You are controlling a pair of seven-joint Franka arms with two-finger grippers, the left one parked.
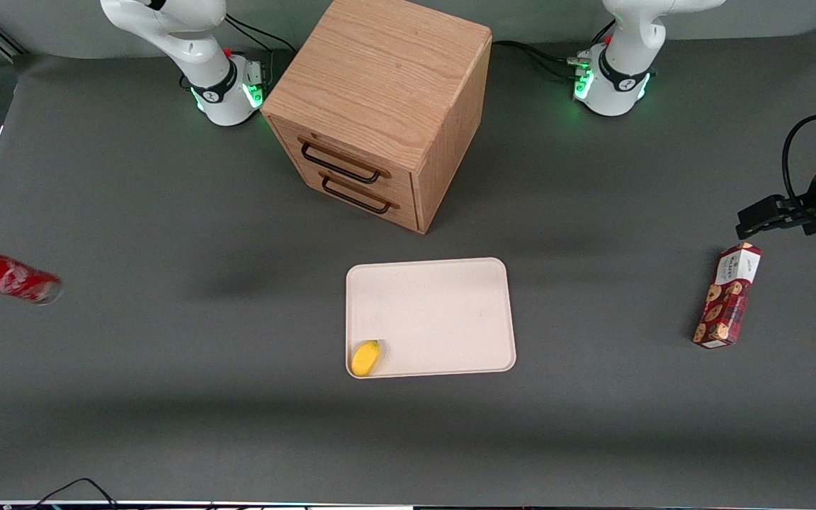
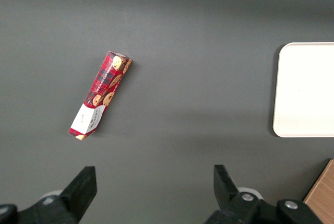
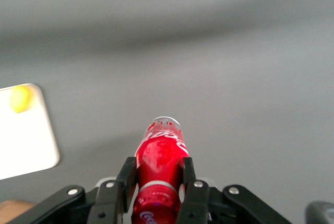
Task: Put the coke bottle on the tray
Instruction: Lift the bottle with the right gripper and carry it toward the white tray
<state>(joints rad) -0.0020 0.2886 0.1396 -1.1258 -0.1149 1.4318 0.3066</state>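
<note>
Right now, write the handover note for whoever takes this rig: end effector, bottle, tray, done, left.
End effector: shut on the coke bottle, held off the table at the working arm's end.
Tray: on the table in front of the wooden drawer cabinet, with a small yellow object in the corner nearest the front camera; the rest of it is bare.
Cookie box: toward the parked arm's end, not involved.
Done: bottle grasped and lifted.
Left: carry it over the tray, set it on a bare part, release.
</note>
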